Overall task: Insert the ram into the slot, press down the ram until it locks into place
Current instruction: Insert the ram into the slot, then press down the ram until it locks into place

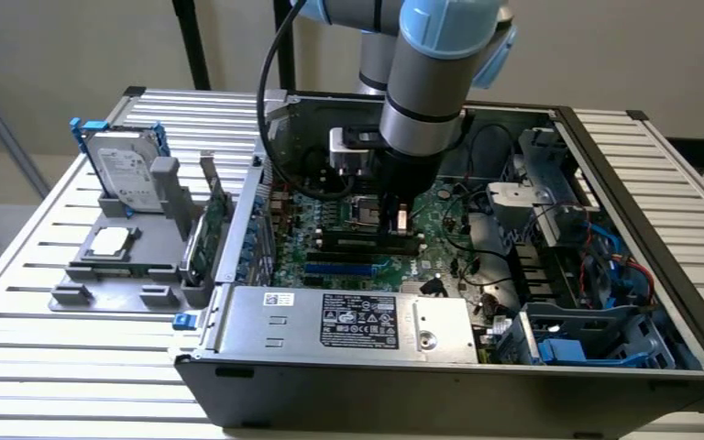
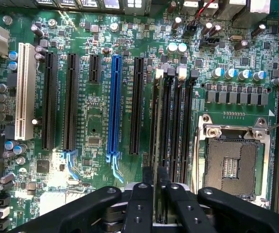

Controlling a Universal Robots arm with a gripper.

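Open PC case (image 1: 267,385) on a slatted metal table (image 1: 34,367), plain beige wall (image 1: 59,46) behind. Grey tray (image 1: 107,275) with a hard drive (image 1: 126,170) sits beside the case. The gripper (image 2: 158,187) is nearly closed, pinching the ram (image 2: 157,141) edge-on. The ram is lined along the slot (image 2: 160,74) farthest from the silver socket (image 2: 234,165). Seating depth can't be told.

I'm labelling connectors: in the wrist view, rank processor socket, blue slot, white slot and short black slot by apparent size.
1. processor socket
2. blue slot and white slot, about alike
3. short black slot
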